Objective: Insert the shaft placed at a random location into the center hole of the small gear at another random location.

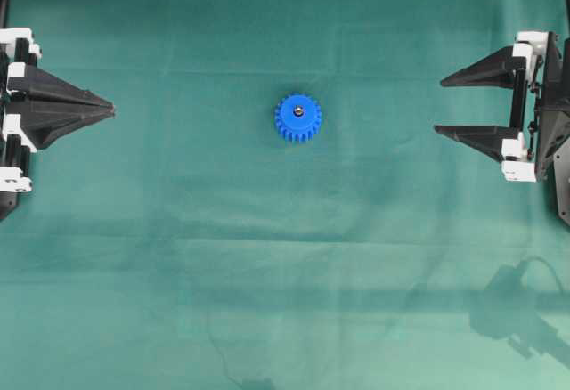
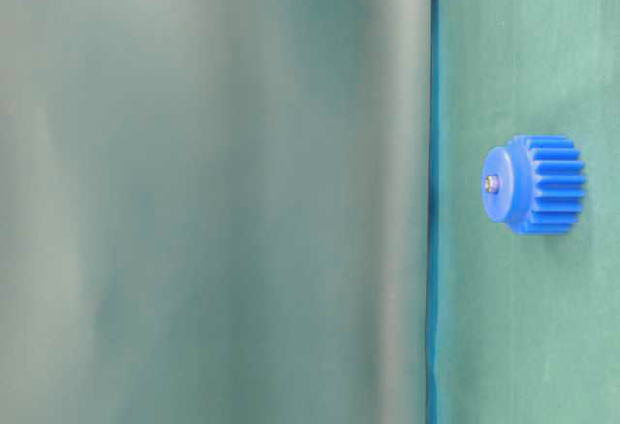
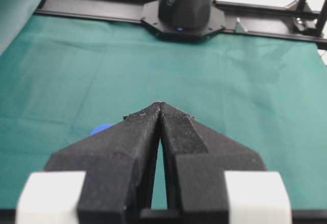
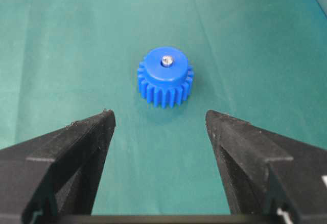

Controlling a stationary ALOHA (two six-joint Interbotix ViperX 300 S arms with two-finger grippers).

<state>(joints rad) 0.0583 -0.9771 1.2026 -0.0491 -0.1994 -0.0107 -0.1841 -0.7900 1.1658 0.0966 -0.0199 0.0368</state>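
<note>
Overhead: small gear (image 1: 297,118) midway between clenched left end effector (image 1: 110,107), released right end effector (image 1: 438,105).

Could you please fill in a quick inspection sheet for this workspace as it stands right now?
Surface: green cloth, lightly creased.
Job's things: small gear flat near the centre; shaft seated in its center hole.
Clutter: nothing seen.
Grippers: left gripper shut and empty at its edge; right gripper open and empty, apart from the gear.
Cables: only shadows on the cloth.
Surroundings: black frame rail and an arm base beyond the cloth.
</note>
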